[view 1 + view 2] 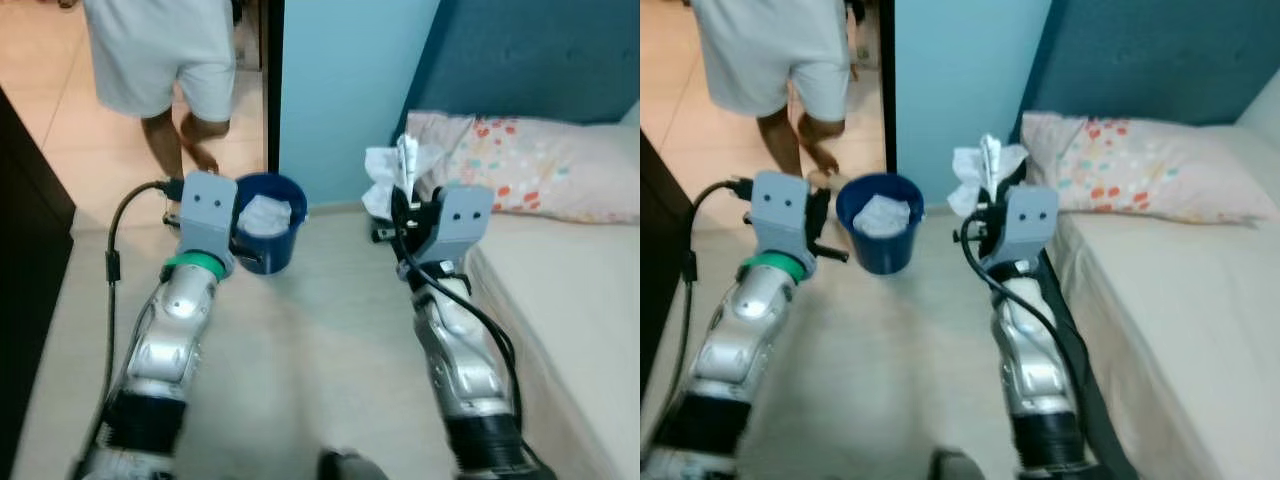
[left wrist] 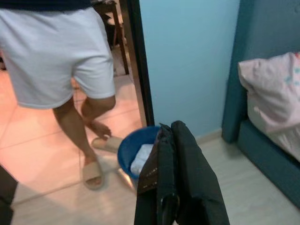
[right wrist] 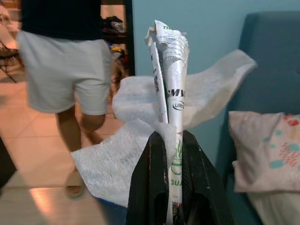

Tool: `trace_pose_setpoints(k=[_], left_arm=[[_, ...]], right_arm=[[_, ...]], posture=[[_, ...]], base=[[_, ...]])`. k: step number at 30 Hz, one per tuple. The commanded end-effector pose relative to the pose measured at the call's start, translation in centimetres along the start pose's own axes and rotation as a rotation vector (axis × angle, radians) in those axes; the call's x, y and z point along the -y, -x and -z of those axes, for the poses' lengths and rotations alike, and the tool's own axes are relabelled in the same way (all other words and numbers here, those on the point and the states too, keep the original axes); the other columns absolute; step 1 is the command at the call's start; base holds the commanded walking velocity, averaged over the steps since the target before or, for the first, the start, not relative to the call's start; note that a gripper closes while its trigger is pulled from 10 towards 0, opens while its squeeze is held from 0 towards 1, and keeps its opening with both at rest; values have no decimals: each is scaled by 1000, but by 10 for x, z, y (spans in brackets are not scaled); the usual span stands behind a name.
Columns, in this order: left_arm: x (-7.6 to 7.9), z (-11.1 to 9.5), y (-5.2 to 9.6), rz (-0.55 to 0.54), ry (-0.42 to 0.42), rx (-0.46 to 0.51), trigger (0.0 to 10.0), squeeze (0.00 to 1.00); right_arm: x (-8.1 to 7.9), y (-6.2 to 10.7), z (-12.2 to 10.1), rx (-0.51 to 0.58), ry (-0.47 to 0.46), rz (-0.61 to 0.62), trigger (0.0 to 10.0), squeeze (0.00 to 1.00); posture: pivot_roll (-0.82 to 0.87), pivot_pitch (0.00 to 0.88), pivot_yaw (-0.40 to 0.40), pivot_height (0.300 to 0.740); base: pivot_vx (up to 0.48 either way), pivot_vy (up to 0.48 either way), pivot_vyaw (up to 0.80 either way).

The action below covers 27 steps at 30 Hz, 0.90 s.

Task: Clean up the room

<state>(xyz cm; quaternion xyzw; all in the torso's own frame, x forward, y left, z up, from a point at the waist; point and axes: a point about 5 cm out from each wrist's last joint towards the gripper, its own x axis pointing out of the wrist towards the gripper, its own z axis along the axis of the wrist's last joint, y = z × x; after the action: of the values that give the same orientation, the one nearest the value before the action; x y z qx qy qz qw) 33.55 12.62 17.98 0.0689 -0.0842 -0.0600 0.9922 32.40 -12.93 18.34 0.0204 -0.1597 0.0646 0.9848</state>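
Observation:
My right gripper (image 3: 173, 140) is raised in front of me, shut on a rolled paper wrapper (image 3: 171, 70) with green print, together with a white tissue (image 3: 112, 159) that hangs around it. The same bundle (image 1: 388, 170) shows above the right wrist near the bed's head end. A blue bucket (image 1: 270, 225) holding crumpled white tissue stands on the floor by the doorway, ahead of my left arm. The left gripper (image 2: 169, 129) is shut with nothing between its fingers, and it points toward the bucket (image 2: 133, 150) from some distance.
A person (image 1: 165, 50) in white shorts stands in the doorway just past the bucket, slippers (image 2: 92, 173) at their feet. A bed (image 1: 570, 300) with a patterned pillow (image 1: 530, 165) lies on the right. Dark furniture (image 1: 25, 260) lines the left.

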Motion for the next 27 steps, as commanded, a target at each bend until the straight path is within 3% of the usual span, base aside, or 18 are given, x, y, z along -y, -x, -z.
trace_pose_setpoints(k=[1, 20, 27], left_arm=[[-6, 6, 3, -15, -16, -22, 10000, 0], [-8, 8, 5, -20, -26, -29, 10000, 0], [-6, 8, 5, -11, -31, -30, 10000, 0]], right_arm=[[-6, 0, 0, 1, -17, -17, 10000, 0], [-9, -3, 2, -10, -19, -31, 10000, 0], [-2, -6, 2, -17, -23, 13, 10000, 0]], posture=[[5, 69, 10, 726], [25, 71, 7, 726], [22, 78, 11, 726]], base=[[469, 0, 0], [469, 0, 0], [469, 0, 0]])
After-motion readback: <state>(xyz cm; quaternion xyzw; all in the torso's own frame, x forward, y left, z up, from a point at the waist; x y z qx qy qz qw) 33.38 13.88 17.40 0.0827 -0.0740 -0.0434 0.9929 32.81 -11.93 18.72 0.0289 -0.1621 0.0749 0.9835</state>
